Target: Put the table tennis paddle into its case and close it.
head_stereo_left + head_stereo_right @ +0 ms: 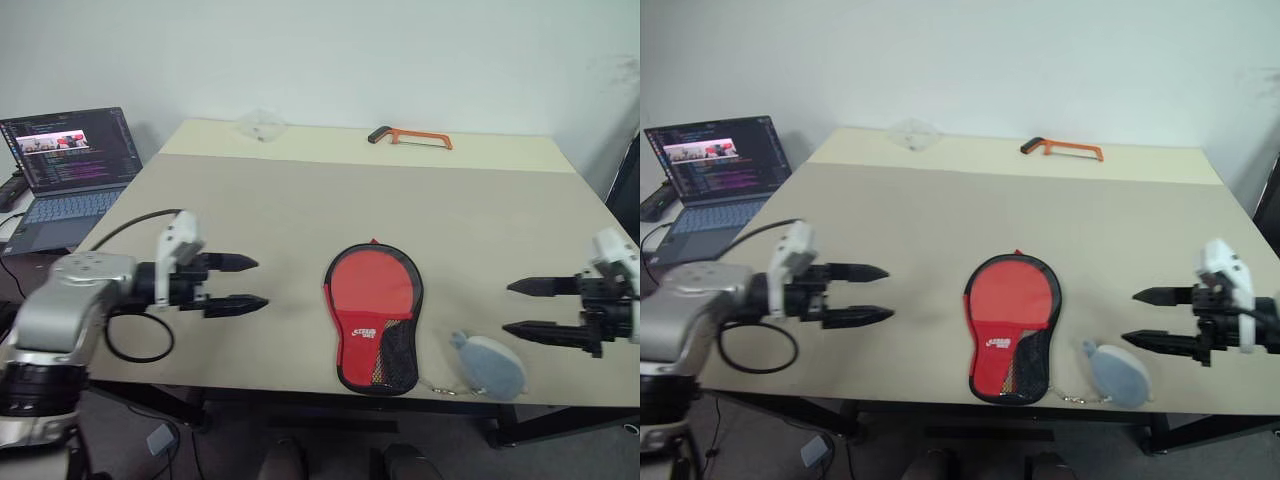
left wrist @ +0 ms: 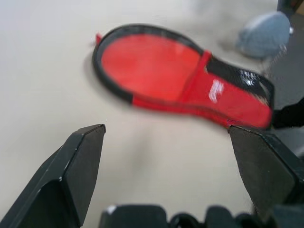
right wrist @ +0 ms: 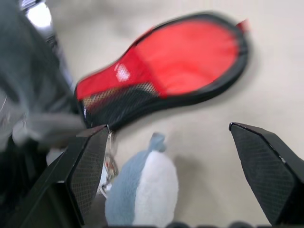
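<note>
The case lies flat near the table's front edge, red side up, with white lettering and a black mesh pocket at its narrow end, which points toward me. The table tennis paddle is hidden. My left gripper hovers open to the left of the case, its fingers pointing at it across a gap of bare table. My right gripper hovers open to the right of the case, also pointing at it, with nothing between its fingers. Both wrist views look down on the case from either side.
A small grey-white oval pouch with a short chain lies by the front edge, just right of the case. An orange hacksaw and a clear plastic item lie at the far edge. An open laptop stands off to the left.
</note>
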You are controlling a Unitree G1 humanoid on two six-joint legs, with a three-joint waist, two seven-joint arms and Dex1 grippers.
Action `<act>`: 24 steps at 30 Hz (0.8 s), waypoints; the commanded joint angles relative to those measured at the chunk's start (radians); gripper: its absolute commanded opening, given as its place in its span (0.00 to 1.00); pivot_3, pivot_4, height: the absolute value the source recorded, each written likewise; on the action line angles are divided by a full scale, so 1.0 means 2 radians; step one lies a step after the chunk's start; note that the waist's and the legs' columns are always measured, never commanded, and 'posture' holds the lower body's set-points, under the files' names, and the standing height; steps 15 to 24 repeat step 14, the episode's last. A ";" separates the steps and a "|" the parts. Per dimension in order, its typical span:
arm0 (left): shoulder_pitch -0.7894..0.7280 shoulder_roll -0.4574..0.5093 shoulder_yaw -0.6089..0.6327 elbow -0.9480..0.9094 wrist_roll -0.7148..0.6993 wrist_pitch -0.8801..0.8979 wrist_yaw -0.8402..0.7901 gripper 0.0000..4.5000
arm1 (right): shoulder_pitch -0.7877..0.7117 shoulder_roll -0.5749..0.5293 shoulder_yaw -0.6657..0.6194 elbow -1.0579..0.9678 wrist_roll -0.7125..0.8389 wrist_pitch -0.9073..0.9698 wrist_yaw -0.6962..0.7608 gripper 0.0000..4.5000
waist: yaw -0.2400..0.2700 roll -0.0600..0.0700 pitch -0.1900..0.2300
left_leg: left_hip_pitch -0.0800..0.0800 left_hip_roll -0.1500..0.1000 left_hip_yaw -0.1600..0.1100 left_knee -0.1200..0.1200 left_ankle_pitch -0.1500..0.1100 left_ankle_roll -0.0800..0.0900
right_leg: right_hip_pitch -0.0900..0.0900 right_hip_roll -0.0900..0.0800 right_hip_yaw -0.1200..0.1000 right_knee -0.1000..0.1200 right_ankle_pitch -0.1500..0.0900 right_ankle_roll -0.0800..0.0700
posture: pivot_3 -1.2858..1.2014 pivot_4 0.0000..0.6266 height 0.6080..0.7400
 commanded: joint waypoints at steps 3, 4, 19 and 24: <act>0.011 0.070 0.068 0.043 -0.019 -0.011 -0.047 1.00 | 0.084 -0.009 -0.092 -0.046 0.007 0.023 0.020 0.99 | 0.000 0.000 0.000 | 0.000 0.000 0.001 0.000 0.000 0.000 | 0.000 0.000 0.000 0.000 0.000 0.000 | 0.52 0.24 1.00; 0.017 0.077 0.070 0.048 -0.016 -0.017 -0.052 1.00 | 0.094 -0.010 -0.096 -0.050 0.008 0.023 0.023 0.99 | -0.001 0.000 0.000 | 0.000 0.000 0.001 0.000 0.000 0.000 | 0.000 0.000 0.000 0.000 0.000 -0.001 | 0.52 0.24 1.00; 0.045 0.091 0.079 0.056 -0.001 -0.043 -0.038 1.00 | 0.049 -0.036 -0.045 -0.040 0.034 0.021 0.024 0.99 | -0.002 0.001 0.001 | 0.000 0.001 0.004 0.000 -0.001 0.001 | -0.005 -0.004 0.002 0.000 0.000 0.000 | 0.52 0.24 1.00; 0.045 0.091 0.079 0.056 -0.001 -0.043 -0.038 1.00 | 0.049 -0.036 -0.045 -0.040 0.034 0.021 0.024 0.99 | -0.002 0.001 0.001 | 0.000 0.001 0.004 0.000 -0.001 0.001 | -0.005 -0.004 0.002 0.000 0.000 0.000 | 0.52 0.24 1.00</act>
